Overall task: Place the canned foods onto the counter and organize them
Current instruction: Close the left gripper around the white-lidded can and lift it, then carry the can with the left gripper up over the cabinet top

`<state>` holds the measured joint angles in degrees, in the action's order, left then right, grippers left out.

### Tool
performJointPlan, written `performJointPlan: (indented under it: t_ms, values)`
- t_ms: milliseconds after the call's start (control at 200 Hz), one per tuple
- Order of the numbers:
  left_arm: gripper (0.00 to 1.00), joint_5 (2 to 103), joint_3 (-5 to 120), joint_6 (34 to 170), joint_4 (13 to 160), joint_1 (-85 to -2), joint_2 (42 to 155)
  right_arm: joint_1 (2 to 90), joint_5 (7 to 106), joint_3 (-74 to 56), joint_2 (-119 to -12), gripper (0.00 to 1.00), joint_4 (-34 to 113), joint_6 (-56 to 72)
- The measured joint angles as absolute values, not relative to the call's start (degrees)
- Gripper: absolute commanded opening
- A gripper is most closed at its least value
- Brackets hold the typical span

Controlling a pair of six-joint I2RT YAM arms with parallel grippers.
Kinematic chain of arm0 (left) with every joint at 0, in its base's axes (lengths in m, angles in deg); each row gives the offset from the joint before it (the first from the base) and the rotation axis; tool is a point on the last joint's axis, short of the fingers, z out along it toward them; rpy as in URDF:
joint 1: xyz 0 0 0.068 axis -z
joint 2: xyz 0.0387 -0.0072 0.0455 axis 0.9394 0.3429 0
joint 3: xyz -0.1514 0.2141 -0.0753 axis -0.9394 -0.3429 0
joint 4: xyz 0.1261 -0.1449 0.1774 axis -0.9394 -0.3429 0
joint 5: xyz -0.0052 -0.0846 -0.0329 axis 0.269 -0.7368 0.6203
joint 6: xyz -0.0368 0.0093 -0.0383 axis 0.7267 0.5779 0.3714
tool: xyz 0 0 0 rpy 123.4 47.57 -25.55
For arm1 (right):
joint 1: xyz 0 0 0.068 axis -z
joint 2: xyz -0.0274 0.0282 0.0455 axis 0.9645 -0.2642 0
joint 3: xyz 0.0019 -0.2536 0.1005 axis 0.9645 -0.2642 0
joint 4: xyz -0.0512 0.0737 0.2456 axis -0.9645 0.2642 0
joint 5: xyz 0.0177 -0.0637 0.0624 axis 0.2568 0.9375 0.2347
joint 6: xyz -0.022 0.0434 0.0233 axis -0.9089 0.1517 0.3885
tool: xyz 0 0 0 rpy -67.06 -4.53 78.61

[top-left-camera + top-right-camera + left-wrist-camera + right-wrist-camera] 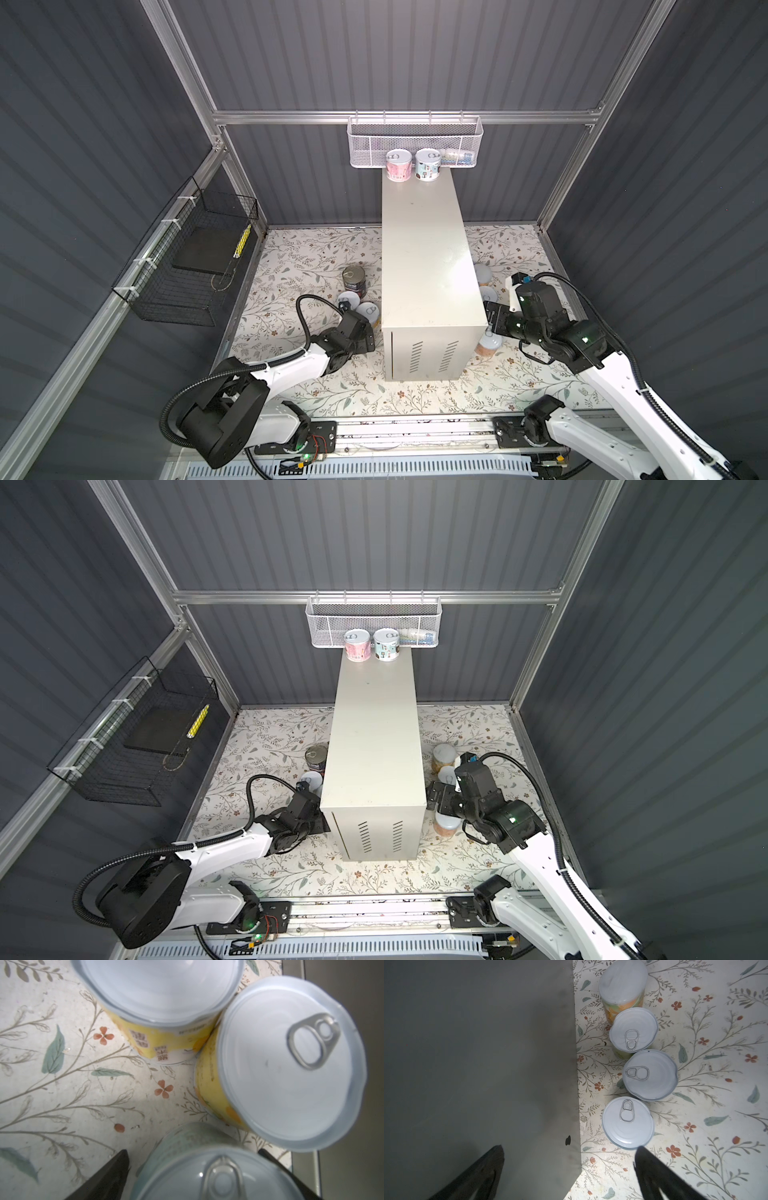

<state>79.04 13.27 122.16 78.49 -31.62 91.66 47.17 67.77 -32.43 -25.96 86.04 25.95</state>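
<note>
Left end effector [193, 1151]: jaws set wide, astride the pale green can [182, 1167], which stands upright between them. A sliver of floral surface [62, 1105] shows between one dark finger [108, 1180] and the can wall. The other finger is partly hidden behind the lid, so contact there cannot be told. No firm grip is visible.

Right end effector [570, 1148]: jaws wide apart and holding nothing. One finger is beside the cabinet's side wall and the other over the floral surface, its tip just beside the nearest lid.

Cream cabinet [424, 257]: stands upright in the middle of the floral surface, vent slits on its near end.

On the cabinet top: a pink can [399, 165] and a blue can [429, 165], upright, side by side at the far end, just in front of the white mesh basket [415, 137].

Left of the cabinet: two yellow cans [164, 991] close together just beyond the pale green can, and a taller dark can [354, 281] farther back, all on the floral surface.

Right of the cabinet: four cans [650, 1075] upright in a row along the cabinet's side. Three show pull tabs and the farthest has a plain lid.
</note>
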Motion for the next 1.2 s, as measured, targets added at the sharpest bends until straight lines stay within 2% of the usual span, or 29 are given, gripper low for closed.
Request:
performJointPlan:
  t_ms: [55, 215, 300, 400, 450, 465, 490, 495, 645, 815, 955, 1111, 1201]
  values:
    - [0.88, 79.3, 13.1, 122.1, 79.0, -31.5, 91.9, 47.2, 67.6, -32.6, -26.1, 0.99, 85.8, 25.9]
    - [0.68, 81.1, 13.3, 121.7, 79.2, -31.0, 92.1, 47.2, 66.8, -32.9, -26.8, 0.99, 85.4, 25.9]
    - [0.64, 81.0, 13.6, 122.1, 78.7, -31.0, 91.7, 47.2, 66.5, -33.0, -27.0, 0.99, 85.1, 25.9]
    - [0.51, 80.1, 13.9, 122.1, 74.8, -31.0, 90.0, 47.2, 66.4, -33.0, -27.2, 0.99, 85.1, 25.8]
    - [0.34, 79.5, 14.1, 122.1, 71.0, -31.0, 88.3, 47.2, 66.4, -33.0, -27.3, 0.99, 85.1, 25.7]
    - [0.24, 79.3, 14.3, 122.1, 69.9, -31.0, 87.8, 47.2, 66.4, -33.0, -27.3, 0.99, 85.1, 25.7]
    - [0.01, 79.1, 14.6, 122.0, 67.9, -31.0, 86.9, 47.3, 66.4, -33.0, -27.4, 0.99, 85.0, 25.7]
    - [0.0, 79.1, 14.7, 122.0, 67.4, -31.0, 86.6, 47.3, 66.4, -33.0, -27.4, 0.99, 85.0, 25.7]
    - [0.0, 78.8, 20.8, 121.4, 54.7, -31.0, 82.1, 47.3, 66.4, -33.3, -27.3, 0.99, 85.1, 25.6]
    - [0.0, 78.9, 34.6, 118.8, 40.2, -31.0, 81.7, 47.9, 66.4, -33.3, -26.3, 0.99, 85.3, 25.2]
    - [0.0, 79.1, 51.9, 113.2, 27.7, -33.1, 85.7, 48.6, 66.5, -32.1, -25.3, 0.99, 87.1, 24.1]
    - [0.0, 74.7, 72.4, 103.9, 17.9, -42.4, 92.8, 49.0, 67.4, -28.7, -25.2, 0.99, 89.7, 22.6]
    - [0.0, 74.4, 87.1, 99.4, 11.5, -45.0, 98.9, 49.2, 67.9, -27.1, -24.8, 0.99, 90.6, 21.9]
